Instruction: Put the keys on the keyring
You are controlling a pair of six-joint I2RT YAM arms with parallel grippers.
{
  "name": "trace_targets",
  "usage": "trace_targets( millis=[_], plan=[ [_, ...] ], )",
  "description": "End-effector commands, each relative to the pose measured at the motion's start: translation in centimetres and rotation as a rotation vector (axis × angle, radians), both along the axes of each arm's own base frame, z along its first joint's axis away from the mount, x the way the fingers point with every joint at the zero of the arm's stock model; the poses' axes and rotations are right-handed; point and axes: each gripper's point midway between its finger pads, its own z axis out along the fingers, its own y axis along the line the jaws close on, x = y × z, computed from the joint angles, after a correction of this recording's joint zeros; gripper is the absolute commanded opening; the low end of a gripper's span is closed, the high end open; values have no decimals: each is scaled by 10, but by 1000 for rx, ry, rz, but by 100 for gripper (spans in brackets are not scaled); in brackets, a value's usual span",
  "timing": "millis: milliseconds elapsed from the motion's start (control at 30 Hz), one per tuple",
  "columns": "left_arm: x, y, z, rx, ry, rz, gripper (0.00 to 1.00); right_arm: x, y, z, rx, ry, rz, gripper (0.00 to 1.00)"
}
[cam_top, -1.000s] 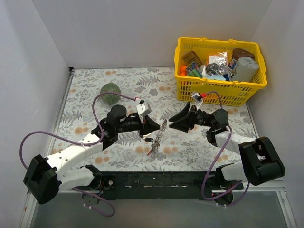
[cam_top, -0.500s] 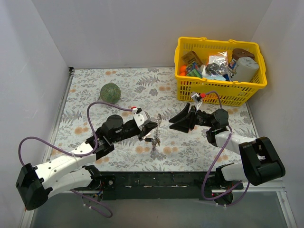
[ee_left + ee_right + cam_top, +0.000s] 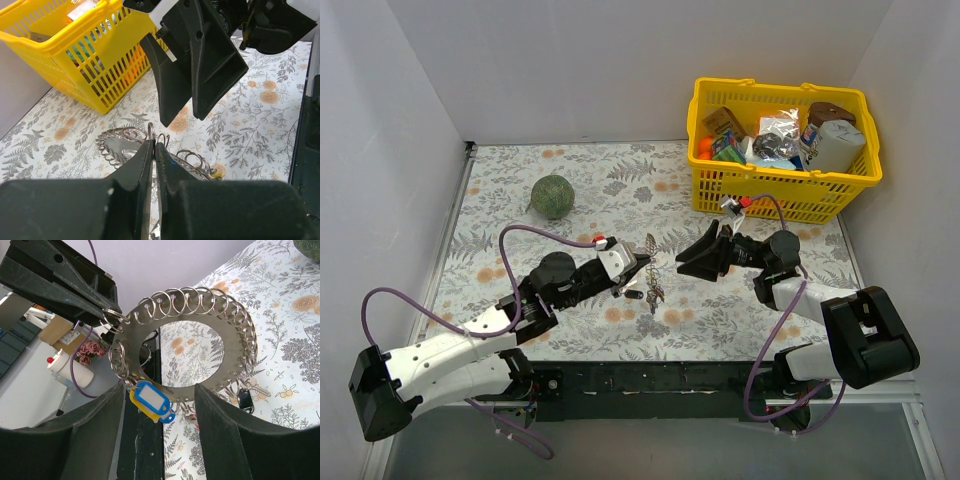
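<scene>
Swung more upright than a second ago, our keyring point(image 3: 652, 268) hangs midair, keys point(image 3: 651, 296) dangling. We see left gripper point(image 3: 154, 145) clamped on its edge loop, right gripper point(image 3: 684, 258) spread apart, facing it.

Even bright light from above on my desk point(image 3: 610, 180), only soft faint shadows, my left pincer point(image 3: 153, 144) dark and blurred up close, mild glare on the keyring point(image 3: 229, 357), far background a little soft.

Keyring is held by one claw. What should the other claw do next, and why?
Probably ease the right gripper forward to grip the keyring by its band: its jaws stand open and empty facing it, while the left gripper pinches just one small edge loop.
</scene>
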Motion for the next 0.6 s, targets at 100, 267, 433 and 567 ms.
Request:
trace_targets(
  millis=[100,267,433,567],
  plan=[
    [16,6,17,-106,72,124,0,-8,-3,25,66,-268,-1,66],
    [21,10,14,-145,161,161,0,9,0,0,-38,-243,-84,69],
    [34,27,15,-220,274,137,0,21,2,-16,-148,-220,-148,71],
    [45,45,11,-237,344,112,0,25,1,-26,-197,-202,-169,70]
  ],
)
